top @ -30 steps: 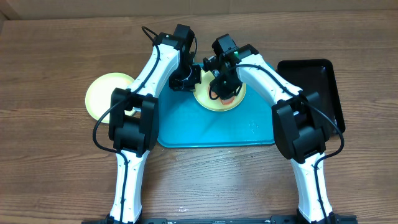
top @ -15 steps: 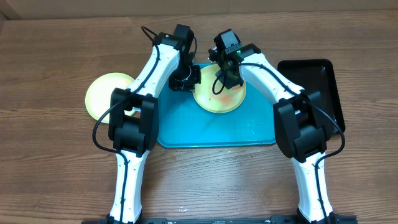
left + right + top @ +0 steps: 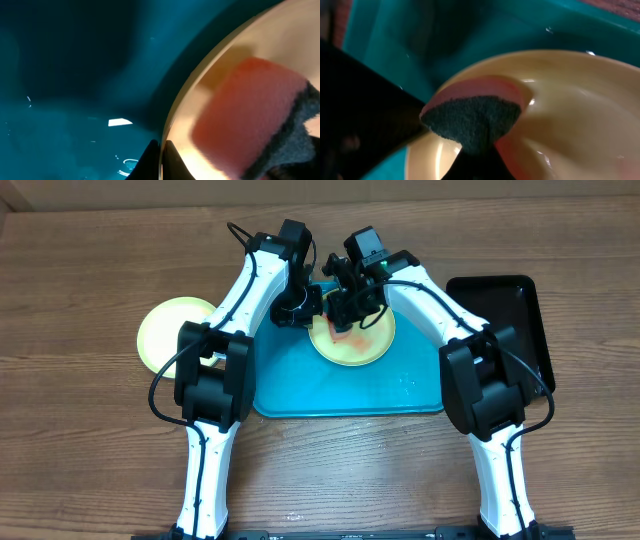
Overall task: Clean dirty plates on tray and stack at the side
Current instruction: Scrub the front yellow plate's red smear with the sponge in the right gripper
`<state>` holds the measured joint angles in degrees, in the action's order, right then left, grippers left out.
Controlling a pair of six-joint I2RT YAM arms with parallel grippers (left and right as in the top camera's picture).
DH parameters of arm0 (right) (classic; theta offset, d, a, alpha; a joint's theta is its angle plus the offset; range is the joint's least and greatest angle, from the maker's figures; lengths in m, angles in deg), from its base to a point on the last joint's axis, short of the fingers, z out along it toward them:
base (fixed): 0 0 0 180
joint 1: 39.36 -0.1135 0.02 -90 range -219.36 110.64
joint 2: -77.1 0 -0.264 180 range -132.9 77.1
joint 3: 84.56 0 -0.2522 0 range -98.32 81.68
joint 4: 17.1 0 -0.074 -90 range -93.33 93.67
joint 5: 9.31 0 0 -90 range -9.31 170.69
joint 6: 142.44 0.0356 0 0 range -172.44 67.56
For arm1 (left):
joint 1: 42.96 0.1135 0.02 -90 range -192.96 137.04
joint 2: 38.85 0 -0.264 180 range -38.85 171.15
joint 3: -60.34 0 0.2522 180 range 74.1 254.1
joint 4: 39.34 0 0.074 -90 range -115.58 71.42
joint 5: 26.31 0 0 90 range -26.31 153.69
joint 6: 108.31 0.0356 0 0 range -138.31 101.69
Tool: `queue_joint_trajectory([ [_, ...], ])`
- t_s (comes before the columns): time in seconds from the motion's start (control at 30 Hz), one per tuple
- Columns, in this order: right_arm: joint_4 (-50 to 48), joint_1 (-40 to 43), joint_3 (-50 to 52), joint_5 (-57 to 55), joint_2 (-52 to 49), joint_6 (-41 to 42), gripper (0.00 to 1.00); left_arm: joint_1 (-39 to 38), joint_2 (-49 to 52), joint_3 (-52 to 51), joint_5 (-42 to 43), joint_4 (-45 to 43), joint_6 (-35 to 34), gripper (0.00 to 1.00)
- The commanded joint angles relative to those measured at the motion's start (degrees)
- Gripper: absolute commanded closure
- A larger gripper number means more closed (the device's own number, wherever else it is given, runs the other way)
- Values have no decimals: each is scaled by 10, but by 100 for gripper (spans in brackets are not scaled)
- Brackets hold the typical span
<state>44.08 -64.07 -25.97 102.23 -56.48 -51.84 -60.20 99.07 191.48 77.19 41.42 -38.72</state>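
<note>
My left gripper is clamped on the left rim of the plate, at the far side of the tray. My right gripper pinches the sponge, which touches that plate.

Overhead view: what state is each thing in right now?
Plate on the tray, rim pinched, sponge pressed on it.
Sponge, bent, gripped.
Left fingers, shut on that plate's rim.
Right fingers, shut on the sponge.
Plate on the table, lying flat, untouched.
Tray, holding one plate.
</note>
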Motion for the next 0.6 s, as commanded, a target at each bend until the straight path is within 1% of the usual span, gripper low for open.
queue_joint_trajectory([
  [0.0,-4,4,-3,-79,-1,202,96,0,3,10,1,-2,14,96],
  [0.03,-2,4,-3,-102,-1,241,96,0,3,10,1,-2,14,96],
  [0.2,9,4,-3,-106,-1,313,96,0,3,11,1,-2,14,96],
  [0.3,32,3,-3,-100,-1,395,96,0,3,10,1,-2,14,96],
  [0.37,42,3,-3,-82,-1,426,96,0,3,10,1,-2,14,96],
  [0.43,45,3,-3,-57,-1,432,96,0,3,10,1,-3,14,96],
  [0.57,42,-3,-1,-54,-1,478,96,0,3,10,1,-4,14,96],
])
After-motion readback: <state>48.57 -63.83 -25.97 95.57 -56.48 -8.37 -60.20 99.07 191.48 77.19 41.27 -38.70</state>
